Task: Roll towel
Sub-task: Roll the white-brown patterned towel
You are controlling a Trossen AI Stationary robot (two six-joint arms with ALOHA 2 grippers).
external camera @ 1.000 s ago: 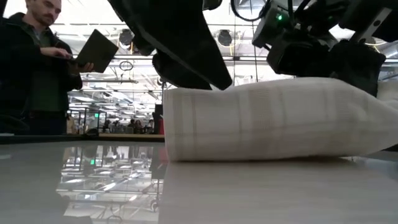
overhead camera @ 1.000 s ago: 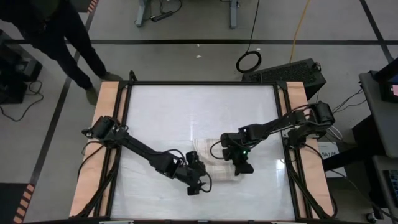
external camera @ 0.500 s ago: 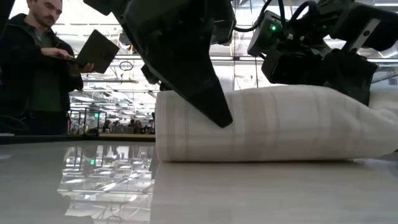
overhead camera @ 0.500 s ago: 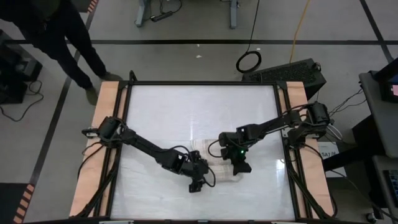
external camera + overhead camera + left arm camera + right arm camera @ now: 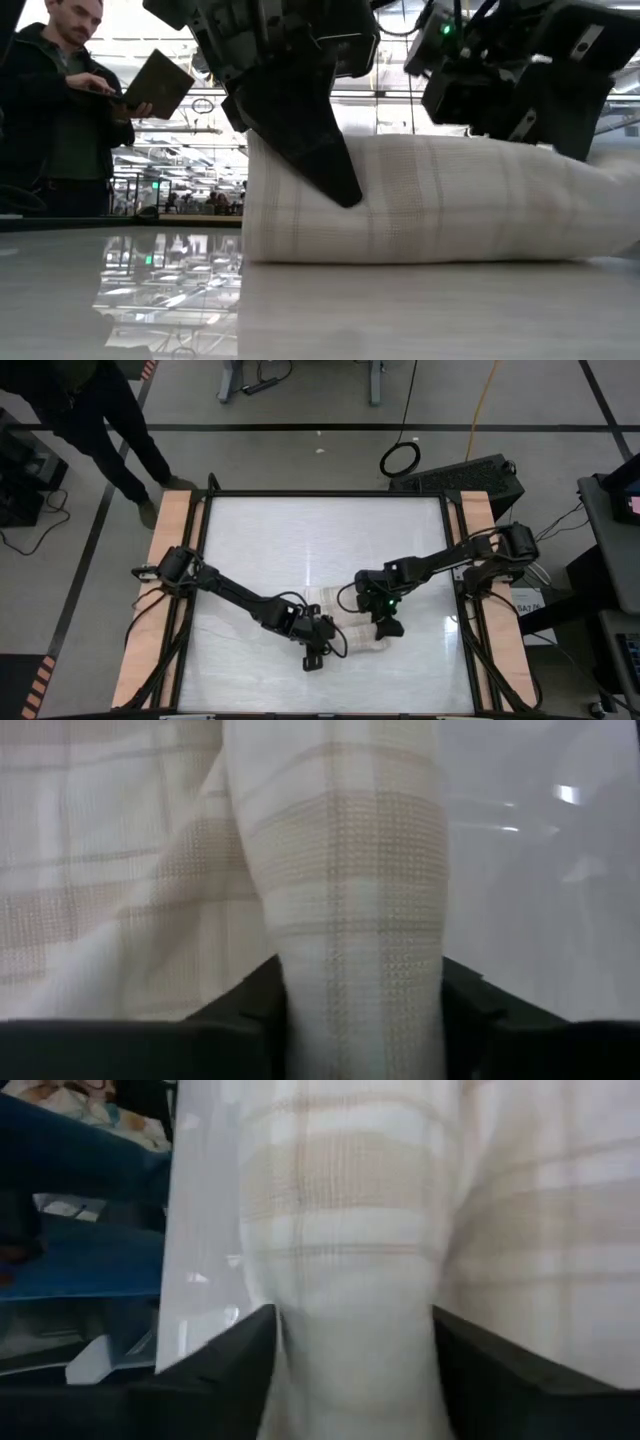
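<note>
You have the soft cream-white cloth towel with its tan-brown plaid grid (image 5: 352,635) lying as a fat, rounded roll on the glossy white table top (image 5: 300,540), toward the near middle of the table. From the low view the towel (image 5: 440,200) reads as a plump cylinder with a fine waffle-like weave, its left end blunt and its right end tapering down toward the surface.

Your left gripper (image 5: 322,645) sits at the roll's left end. In the left wrist view its two dark fingers (image 5: 470,1005) stand on either side of a thick fold of the towel (image 5: 350,870), pinching that fold between them.

Your right gripper (image 5: 383,623) is at the roll's right end. In the right wrist view its dark fingers (image 5: 490,1370) flank a bulging fold of the towel (image 5: 340,1230) and touch it on both sides, but it is opening, letting go of the cloth.

Beyond the table, a person in dark clothing (image 5: 55,110) stands holding an open laptop (image 5: 160,82).
</note>
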